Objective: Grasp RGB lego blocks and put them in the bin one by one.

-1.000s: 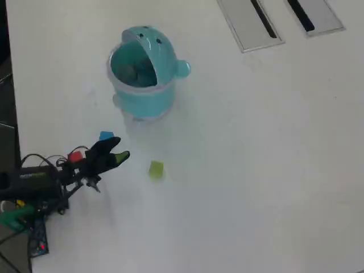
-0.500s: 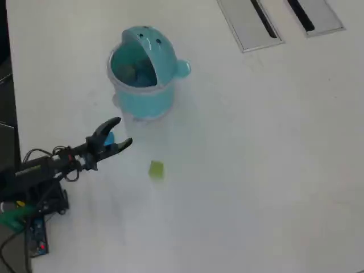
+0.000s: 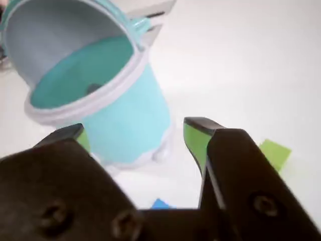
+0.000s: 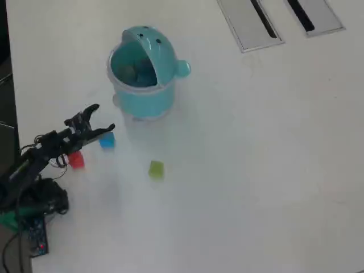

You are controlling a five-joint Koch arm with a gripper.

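In the overhead view, a small red plastic cube [image 4: 76, 161] lies under the black arm; a blue cube [image 4: 107, 140] sits just beside the open gripper [image 4: 102, 118], whose fingers stand apart. The round turquoise bin [image 4: 142, 94], lid raised, stands beyond. A yellow-green cube [image 4: 156, 169] lies apart, rightward.

blue block [image 3: 160, 204] mostly hidden behind tool [image 3: 138, 131]

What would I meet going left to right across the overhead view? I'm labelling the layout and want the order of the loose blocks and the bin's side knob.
Red block → blue block → yellow-green block → knob on the side of the bin.
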